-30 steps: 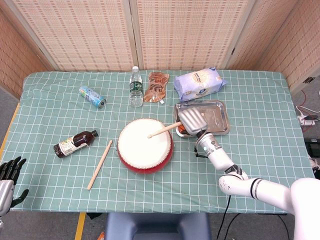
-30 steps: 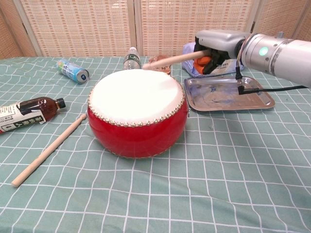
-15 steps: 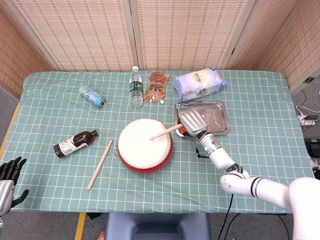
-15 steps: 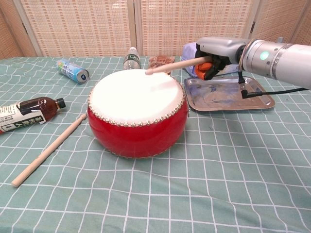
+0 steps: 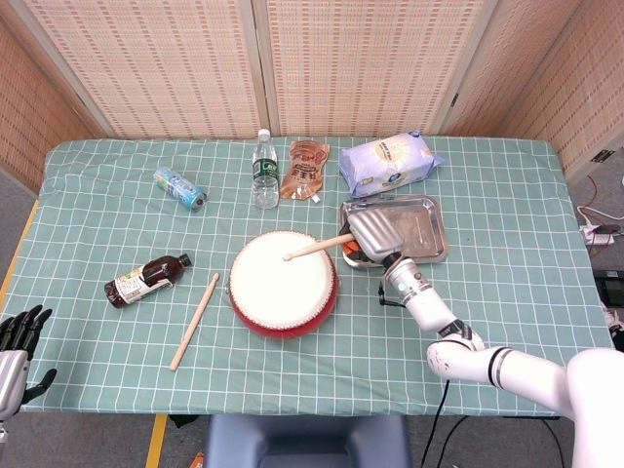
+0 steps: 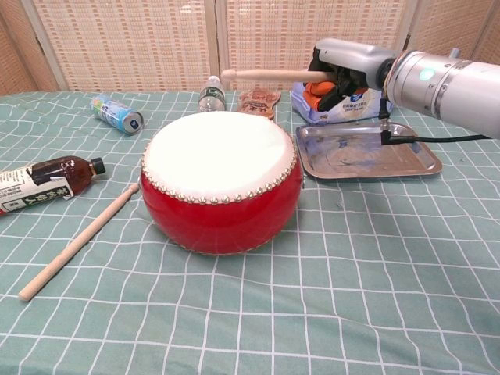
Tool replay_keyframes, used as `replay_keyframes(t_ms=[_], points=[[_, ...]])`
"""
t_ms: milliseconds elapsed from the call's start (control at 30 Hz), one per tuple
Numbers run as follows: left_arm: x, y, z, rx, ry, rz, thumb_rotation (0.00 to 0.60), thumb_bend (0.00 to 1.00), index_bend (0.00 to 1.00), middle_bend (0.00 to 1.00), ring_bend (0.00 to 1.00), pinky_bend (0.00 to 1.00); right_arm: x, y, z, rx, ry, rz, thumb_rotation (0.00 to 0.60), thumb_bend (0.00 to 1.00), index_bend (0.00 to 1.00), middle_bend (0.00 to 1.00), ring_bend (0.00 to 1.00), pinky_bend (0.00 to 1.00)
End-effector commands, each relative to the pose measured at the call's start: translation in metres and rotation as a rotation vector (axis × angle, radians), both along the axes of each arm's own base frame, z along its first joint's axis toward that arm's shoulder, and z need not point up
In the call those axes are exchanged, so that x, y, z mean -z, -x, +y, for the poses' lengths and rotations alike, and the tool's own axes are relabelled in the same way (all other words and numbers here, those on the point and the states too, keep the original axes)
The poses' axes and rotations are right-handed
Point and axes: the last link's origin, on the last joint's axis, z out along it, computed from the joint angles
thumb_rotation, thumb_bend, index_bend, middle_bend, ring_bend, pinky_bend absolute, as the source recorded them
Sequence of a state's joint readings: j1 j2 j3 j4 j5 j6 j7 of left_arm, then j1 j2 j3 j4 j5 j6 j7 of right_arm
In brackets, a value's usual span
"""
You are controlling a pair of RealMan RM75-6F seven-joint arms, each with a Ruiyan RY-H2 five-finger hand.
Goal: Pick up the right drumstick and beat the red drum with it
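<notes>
— So, sweeping from the left: what is the left hand (image 5: pixel 15 341) doing?

— Idle. It hangs off the counter's (image 5: pixel 507 302) edge at about eight o'clock from the drum, its fingers spread and holding nothing. On the cloth near it lie a brown bottle (image 5: pixel 147 279) and, just right of that, a spare drumstick (image 5: pixel 196 320) at the drum's nine o'clock, untouched. Farther back are a can (image 5: pixel 180 189), a water bottle (image 5: pixel 264 170) and a brown pouch (image 5: pixel 305 170).

— And the red drum (image 6: pixel 221 183)?

— Mid-counter, sitting flat, white skin up. The right drumstick (image 6: pixel 269 75) is above it, roughly level, its tip over the far rim at about twelve o'clock in the chest view. Clear air shows between stick and skin.

— Who holds it?

— The right hand (image 6: pixel 337 73), at the drum's three o'clock, above a metal tray (image 5: pixel 429 234). Its fingers are wrapped around the stick's butt end; something orange shows inside the grip, which I can't identify. A white bag (image 5: pixel 388 163) lies behind the tray.

— Which step, then?

— The pick-up is done, I'd say; this looks like the raised part of a stroke. The next move calls for a downward swing that lands the tip well inside the rim, with the grip firm enough that the stick doesn't twist on rebound.
</notes>
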State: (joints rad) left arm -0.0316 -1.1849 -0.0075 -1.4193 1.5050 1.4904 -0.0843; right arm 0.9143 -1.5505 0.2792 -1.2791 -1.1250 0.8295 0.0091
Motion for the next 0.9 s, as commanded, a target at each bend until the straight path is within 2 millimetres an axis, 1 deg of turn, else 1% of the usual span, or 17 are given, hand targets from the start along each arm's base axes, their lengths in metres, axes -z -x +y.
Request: replay_keyframes(t_ms=[33, 200, 300, 367, 433, 500, 600, 667, 767, 833, 900], points=[[0.0, 0.0, 0.0, 0.0, 0.0, -0.001, 0.6, 0.24, 0.0, 0.0, 0.0, 0.0, 0.002, 0.008, -0.001, -0.051, 0.023, 0.134, 0.6, 1.0, 1.0, 1.0, 1.0, 1.0], [0.0, 0.001, -0.001, -0.002, 0.0, 0.001, 0.6, 0.23, 0.01, 0.0, 0.0, 0.0, 0.018, 0.022, -0.003, -0.105, 0.054, 0.401, 0.6, 1.0, 1.0, 1.0, 1.0, 1.0], [0.0, 0.001, -0.001, -0.003, 0.001, 0.0, 0.6, 0.23, 0.0, 0.0, 0.0, 0.0, 0.023, 0.025, -0.003, -0.109, 0.072, 0.484, 0.6, 1.0, 1.0, 1.0, 1.0, 1.0], [0.0, 0.001, -0.001, -0.004, 0.001, 0.0, 0.6, 0.23, 0.0, 0.0, 0.0, 0.0, 0.022, 0.021, -0.002, -0.089, 0.076, 0.438, 0.6, 1.0, 1.0, 1.0, 1.0, 1.0], [0.0, 0.002, -0.001, -0.005, 0.0, 0.001, 0.6, 0.23, 0.01, 0.0, 0.0, 0.0, 0.016, 0.009, 0.0, -0.041, 0.065, 0.262, 0.6, 1.0, 1.0, 1.0, 1.0, 1.0], [-0.001, 0.002, -0.001, -0.006, -0.002, -0.001, 0.6, 0.23, 0.01, 0.0, 0.0, 0.0, 0.005, -0.001, 0.002, -0.002, 0.057, 0.068, 0.6, 1.0, 1.0, 1.0, 1.0, 1.0], [-0.001, 0.001, 0.0, -0.001, -0.004, -0.002, 0.6, 0.23, 0.0, 0.0, 0.0, 0.0, -0.006, -0.004, 0.002, 0.019, 0.044, -0.098, 0.6, 1.0, 1.0, 1.0, 1.0, 1.0], [-0.001, 0.001, 0.0, 0.002, -0.004, -0.002, 0.6, 0.23, 0.0, 0.0, 0.0, 0.0, -0.009, -0.002, 0.002, 0.033, 0.023, -0.145, 0.6, 1.0, 1.0, 1.0, 1.0, 1.0], [-0.001, -0.001, 0.0, 0.007, -0.004, -0.003, 0.6, 0.23, 0.0, 0.0, 0.0, 0.0, -0.009, 0.003, 0.001, 0.024, 0.013, -0.102, 0.6, 1.0, 1.0, 1.0, 1.0, 1.0], [0.0, -0.001, 0.0, 0.009, -0.004, -0.005, 0.6, 0.23, 0.0, 0.0, 0.0, 0.0, -0.005, 0.007, 0.001, -0.011, 0.031, -0.005, 0.6, 1.0, 1.0, 1.0, 1.0, 1.0], [0.0, -0.001, 0.0, 0.009, -0.004, -0.005, 0.6, 0.23, 0.0, 0.0, 0.0, 0.0, 0.002, 0.012, 0.002, -0.064, 0.065, 0.129, 0.6, 1.0, 1.0, 1.0, 1.0, 1.0]])
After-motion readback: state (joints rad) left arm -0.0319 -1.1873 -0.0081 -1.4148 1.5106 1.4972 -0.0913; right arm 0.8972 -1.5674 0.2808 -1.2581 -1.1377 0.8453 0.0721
